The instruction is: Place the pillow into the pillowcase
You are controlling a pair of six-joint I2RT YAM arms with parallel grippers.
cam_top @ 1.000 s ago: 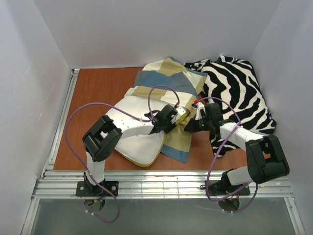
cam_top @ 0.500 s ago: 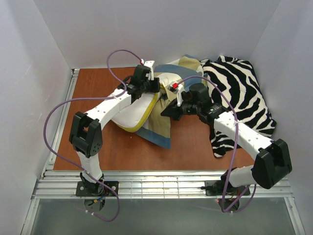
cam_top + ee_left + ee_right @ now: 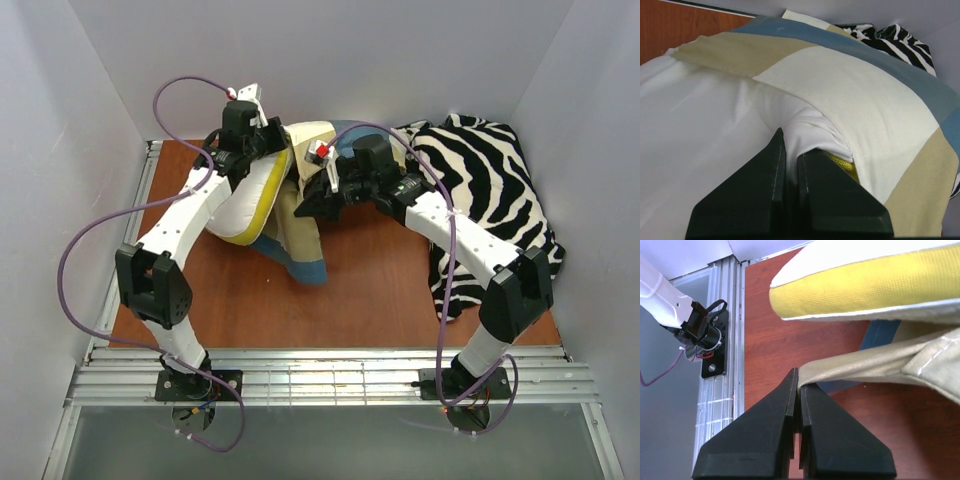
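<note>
1. The left gripper point(image 3: 790, 146) is pinched almost flat on a fold of white fabric at the far end of the pillow point(image 3: 700, 130). There the cushion disappears under the blue, tan and cream pillowcase point(image 3: 865, 100).
2. The right gripper point(image 3: 798, 380) is clamped on the pillowcase's tan hem. It holds that edge raised, beside the pillow's yellow side and well above the table point(image 3: 380, 290).
3. The pillow sits at the far left of the table with its leading end raised. Only that end is covered by the case. Most of the cushion lies outside, and a length of cover trails toward the near side.
4. The step appears to be feeding the pillow into the mouth of the case. It would likely go best if the right arm keeps the hem taut and spread away from the cushion. The left arm could then drive the corner deeper without bunching the cloth.
5. The surface is reddish-brown wood. A zebra-striped cloth point(image 3: 490, 190) is heaped at its far right, plain white walls point(image 3: 330, 60) enclose it, and a ribbed metal rail point(image 3: 330, 375) runs along the near edge.
</note>
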